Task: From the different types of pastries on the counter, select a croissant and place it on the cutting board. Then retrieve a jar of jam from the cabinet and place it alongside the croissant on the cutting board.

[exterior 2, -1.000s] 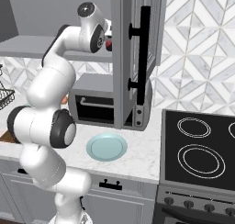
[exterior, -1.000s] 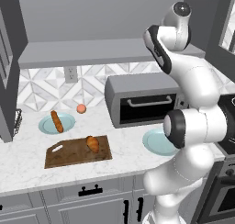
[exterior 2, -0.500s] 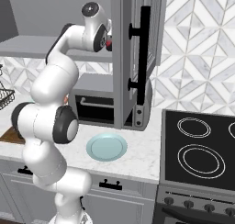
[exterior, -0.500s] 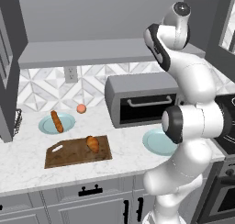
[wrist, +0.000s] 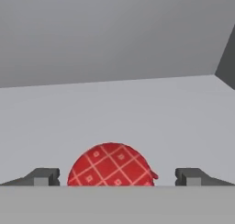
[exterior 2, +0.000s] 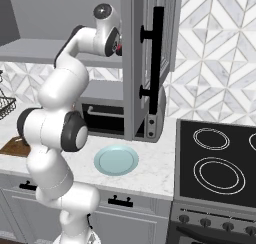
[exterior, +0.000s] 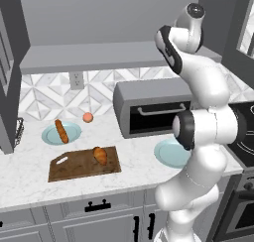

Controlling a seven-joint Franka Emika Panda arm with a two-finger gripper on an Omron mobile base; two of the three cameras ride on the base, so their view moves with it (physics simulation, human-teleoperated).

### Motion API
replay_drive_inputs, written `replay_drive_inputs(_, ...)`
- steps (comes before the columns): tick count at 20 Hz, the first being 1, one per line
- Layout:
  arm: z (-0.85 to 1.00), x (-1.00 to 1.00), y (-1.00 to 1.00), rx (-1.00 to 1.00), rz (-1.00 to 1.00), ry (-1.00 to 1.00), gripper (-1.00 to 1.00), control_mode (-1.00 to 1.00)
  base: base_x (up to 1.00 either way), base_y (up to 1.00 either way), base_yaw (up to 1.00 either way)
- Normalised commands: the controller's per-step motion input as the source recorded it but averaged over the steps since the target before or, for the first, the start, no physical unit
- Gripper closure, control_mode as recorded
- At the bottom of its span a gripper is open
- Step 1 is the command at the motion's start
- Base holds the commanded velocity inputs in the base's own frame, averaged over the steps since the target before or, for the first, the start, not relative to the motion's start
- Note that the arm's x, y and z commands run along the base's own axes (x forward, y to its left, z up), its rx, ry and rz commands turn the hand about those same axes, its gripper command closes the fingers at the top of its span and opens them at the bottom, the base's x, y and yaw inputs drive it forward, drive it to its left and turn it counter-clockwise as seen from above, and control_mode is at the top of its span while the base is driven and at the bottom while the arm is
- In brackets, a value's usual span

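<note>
Red checked lid of the jar of jam sits centred between my wide-spread pincer tips; I'd advance slightly, then close evenly.

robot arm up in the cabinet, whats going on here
The croissant already lies on the cutting board, so the arm has reached up into the cabinet for the jar of jam. In the hand view the gripper is open, one fingertip on each side of the jar's red checked lid, not closed on it. The long pastry sits on its teal plate.
</note>
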Motion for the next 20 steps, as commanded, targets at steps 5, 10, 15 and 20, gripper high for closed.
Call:
replay_drive_inputs(5, -0.05, 0.23, 0.0, 0.0, 0.0, 0.0, -1.0, -1.0, 0.0, 0.0, 0.0)
replay_drive_inputs(10, -0.06, 0.18, 0.0, 0.0, 0.0, 0.0, -1.0, -1.0, 0.0, 0.0, 0.0)
replay_drive_inputs(15, 0.0, 0.0, 0.0, 0.0, 0.0, 0.0, -1.0, -1.0, 0.0, 0.0, 0.0)
replay_drive_inputs(20, -0.04, 0.01, 0.21, 0.0, 0.0, 0.01, 1.0, -1.0, 0.0, 0.0, 0.0)
